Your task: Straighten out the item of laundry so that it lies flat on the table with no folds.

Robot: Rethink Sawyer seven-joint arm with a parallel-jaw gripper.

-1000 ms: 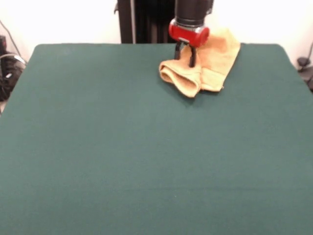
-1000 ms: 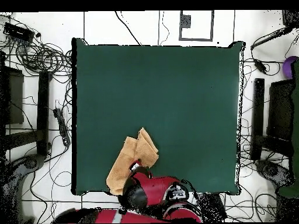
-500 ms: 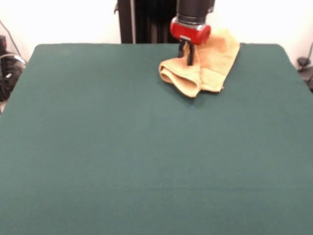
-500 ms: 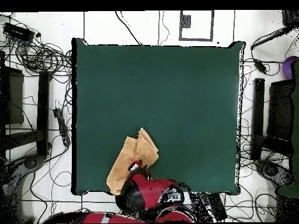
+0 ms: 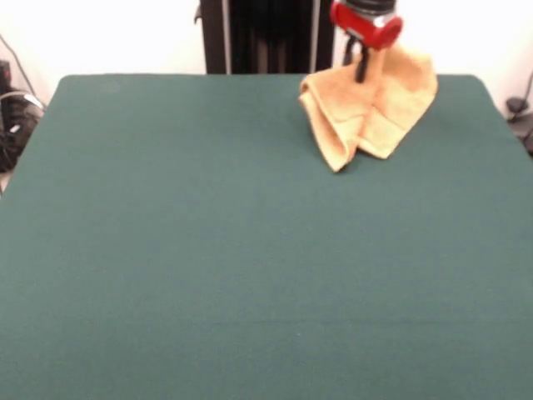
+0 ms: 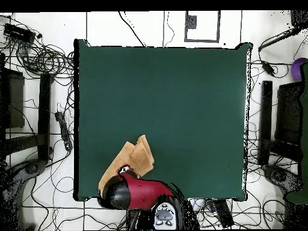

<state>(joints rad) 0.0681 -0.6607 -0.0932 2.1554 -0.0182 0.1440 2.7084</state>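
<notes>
Mustard-orange terry towel [image 5: 366, 112] hangs bunched in folds from my red-and-black gripper [image 5: 361, 70], which I see clenched on its top, low corner touching the dark green cloth-covered table [image 5: 250, 250]

1. The towel [image 5: 366, 112] is mustard-orange terry, bunched and folded over on itself, not flat. Its upper part is lifted, and its folded lower end hangs to a point that touches the worktop [image 5: 250, 267].
2. The worktop is a large rectangle covered in plain dark green cloth.
3. From overhead, the towel [image 6: 131, 161] lies near one corner of the worktop [image 6: 180, 108].
</notes>
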